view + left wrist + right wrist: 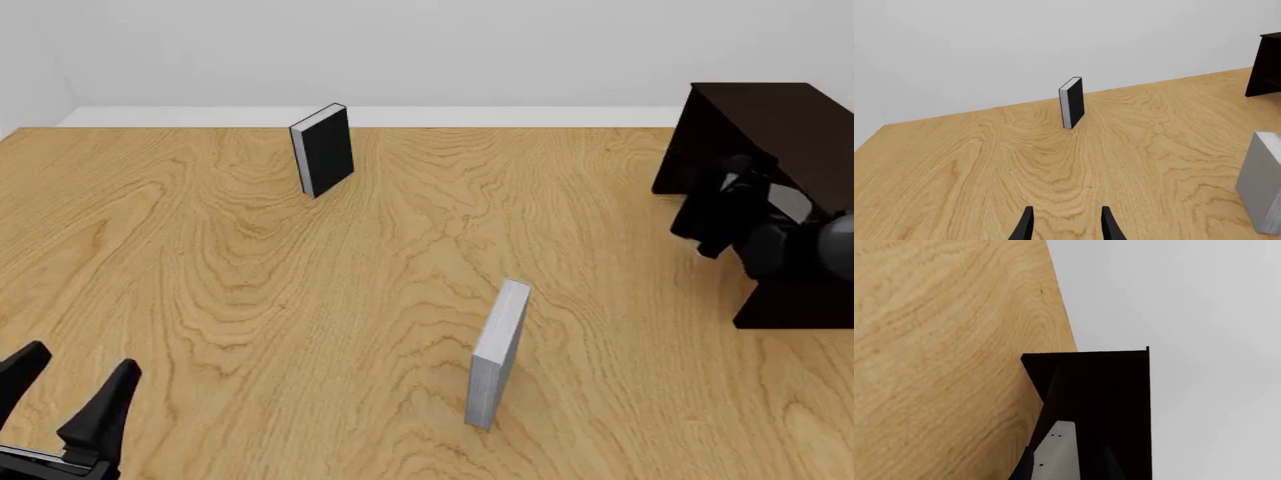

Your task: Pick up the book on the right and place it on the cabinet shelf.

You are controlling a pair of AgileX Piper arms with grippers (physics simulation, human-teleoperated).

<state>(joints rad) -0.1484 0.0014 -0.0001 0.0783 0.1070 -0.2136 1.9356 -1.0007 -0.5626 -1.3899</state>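
Left wrist view: the left hand (1066, 225) shows 2 dark fingertips set apart with nothing between them, above the wooden surface (987, 165). A black book with white pages (1071, 102) stands upright well ahead of the hand. A slimmer grey book (1262, 182) stands upright near the frame edge, and a corner of the dark cabinet (1264, 65) shows beyond it.

Front view: the left hand (67, 395) sits at about 7 o'clock on the surface (267, 300), fingers spread and empty. The black book (323, 150) stands at about 11 o'clock, near the far edge. The slimmer grey book (498, 352) stands upright on its edge near the centre, toward 5 o'clock. The dark brown cabinet (774, 125) stands at 3 o'clock; the right hand (727, 215) reaches into the cabinet shelf (801, 300) opening in its side, its fingers lost against the dark wood.

Right wrist view: the right hand (1066, 465) is open around the book (1056, 452), a light-grey slab between the 2 fingertips, against the dark interior of the cabinet shelf (1114, 400), beside the surface (941, 365).
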